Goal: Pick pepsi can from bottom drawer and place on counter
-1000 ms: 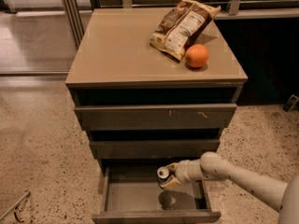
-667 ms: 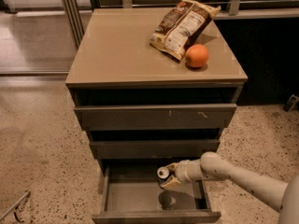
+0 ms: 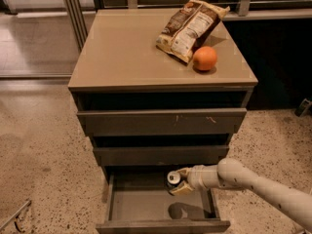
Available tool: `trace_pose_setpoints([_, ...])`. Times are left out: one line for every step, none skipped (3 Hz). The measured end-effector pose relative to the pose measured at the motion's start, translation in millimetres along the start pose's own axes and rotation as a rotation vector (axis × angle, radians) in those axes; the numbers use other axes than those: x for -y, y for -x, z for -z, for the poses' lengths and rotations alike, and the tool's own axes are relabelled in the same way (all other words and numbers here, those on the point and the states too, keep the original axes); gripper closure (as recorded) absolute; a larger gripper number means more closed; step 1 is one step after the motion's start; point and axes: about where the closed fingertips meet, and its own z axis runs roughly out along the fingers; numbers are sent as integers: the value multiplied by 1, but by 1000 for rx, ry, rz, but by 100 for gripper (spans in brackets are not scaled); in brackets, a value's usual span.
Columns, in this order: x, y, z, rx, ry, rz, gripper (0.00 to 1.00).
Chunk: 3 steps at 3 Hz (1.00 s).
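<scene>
The bottom drawer (image 3: 141, 206) stands pulled open under the cabinet, plain grey inside. My gripper (image 3: 178, 180) reaches in from the right over the drawer's back half and is shut on the pepsi can (image 3: 172, 178). The can's silver top faces the camera and its dark body is mostly hidden by the fingers. The can hangs above the drawer floor, with its shadow (image 3: 183, 211) below it. The tan counter (image 3: 126, 52) is the cabinet's top, high above the gripper.
A snack bag (image 3: 189, 27) and an orange (image 3: 204, 58) lie on the counter's right part. Two shallower drawers (image 3: 161, 121) sit slightly open above the bottom one. Speckled floor surrounds the cabinet. A metal item (image 3: 14, 217) lies at the lower left.
</scene>
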Motion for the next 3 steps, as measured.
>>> trace_pose_setpoints([4,41,44,8,-47,1,100])
trace_pose_setpoints([5,96,84,-29,-103,46,100])
trace_pose_setpoints([17,122,110,-56,-142,99,100])
